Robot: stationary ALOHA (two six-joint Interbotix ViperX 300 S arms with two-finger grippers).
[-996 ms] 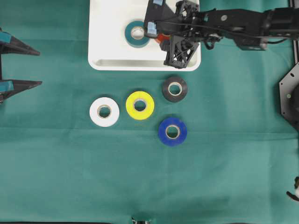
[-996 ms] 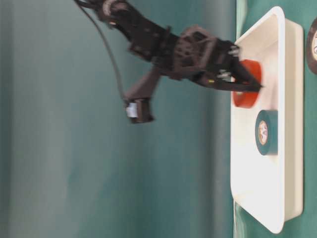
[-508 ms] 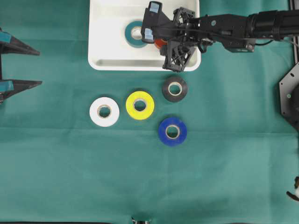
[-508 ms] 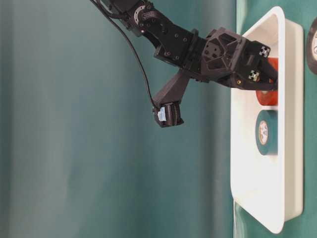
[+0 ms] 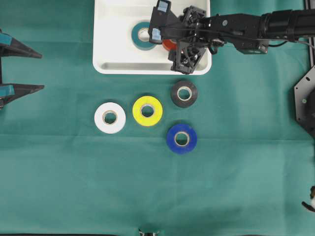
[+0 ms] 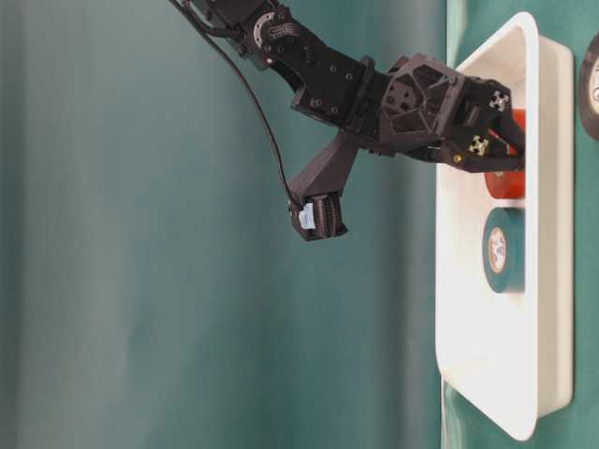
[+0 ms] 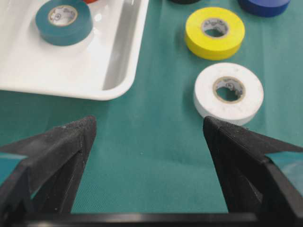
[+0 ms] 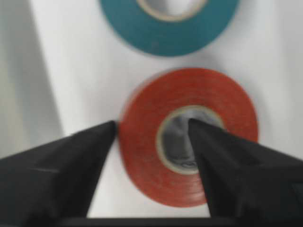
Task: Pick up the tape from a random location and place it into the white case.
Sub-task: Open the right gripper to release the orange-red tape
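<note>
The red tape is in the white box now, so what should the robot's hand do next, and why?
Probably lift the right hand straight up and out of the white case. The red tape lies flat inside, beside the teal tape, and the hand's fingers stand apart around one side of the roll, one tip in its hole. Rising straight should avoid dragging it.

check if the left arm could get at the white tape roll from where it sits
Probably yes. The left gripper stands open and holds nothing, and the white tape roll lies flat just ahead of it on bare green cloth. The yellow roll beside it stands apart, leaving room for the fingers.
</note>
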